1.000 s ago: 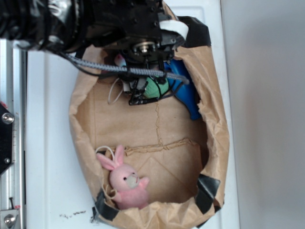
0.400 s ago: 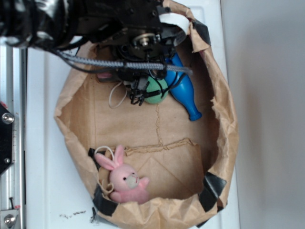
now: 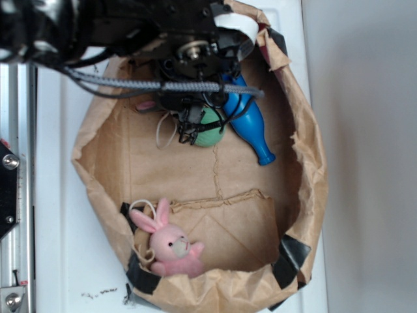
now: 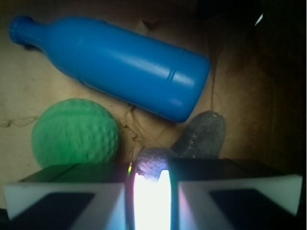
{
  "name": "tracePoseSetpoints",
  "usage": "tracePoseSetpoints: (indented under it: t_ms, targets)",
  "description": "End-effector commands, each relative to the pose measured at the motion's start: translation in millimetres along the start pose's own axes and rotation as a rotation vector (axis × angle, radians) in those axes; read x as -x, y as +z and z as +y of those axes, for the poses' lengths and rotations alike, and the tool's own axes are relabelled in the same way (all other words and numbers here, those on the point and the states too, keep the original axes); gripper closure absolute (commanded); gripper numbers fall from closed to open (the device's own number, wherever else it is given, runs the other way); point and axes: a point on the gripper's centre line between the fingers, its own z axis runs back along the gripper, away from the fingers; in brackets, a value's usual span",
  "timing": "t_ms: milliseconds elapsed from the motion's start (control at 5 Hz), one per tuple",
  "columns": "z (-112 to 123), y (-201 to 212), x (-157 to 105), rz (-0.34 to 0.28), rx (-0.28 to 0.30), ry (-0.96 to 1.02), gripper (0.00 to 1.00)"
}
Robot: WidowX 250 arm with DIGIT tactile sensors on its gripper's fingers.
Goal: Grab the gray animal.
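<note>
In the wrist view my gripper [image 4: 152,173] is shut on the gray animal [image 4: 200,135]. Fuzzy gray plush fills the narrow gap between the two pads, and a gray part sticks out beyond them to the right. In the exterior view the gripper [image 3: 189,134] hangs low inside the brown paper bag [image 3: 306,182], near its upper end. There it covers nearly all of the toy. Only the white string loop [image 3: 164,134] and a pink tip [image 3: 144,104] show beside it.
A green dimpled ball [image 3: 212,130] [image 4: 74,134] lies right against the gripper, and a blue plastic bottle [image 3: 251,127] [image 4: 120,62] is just beyond it. A pink bunny plush [image 3: 172,248] sits at the bag's lower end. A metal rail [image 3: 10,195] runs along the left.
The bag's rim has spread outward and uncovered the blue bottle. The gripper has shifted slightly within the bag, and the string loop moved with it.
</note>
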Motion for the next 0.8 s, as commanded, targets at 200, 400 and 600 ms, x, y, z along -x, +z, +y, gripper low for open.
tracePoseSetpoints:
  t_ms: [200, 400, 600]
  targets:
    - [7, 115, -21, -0.209, 0.184, 0.045, 1.0]
    - [7, 131, -21, -0.23, 0.211, 0.048, 1.0]
    - [9, 139, -23, -0.224, 0.217, 0.058, 1.0]
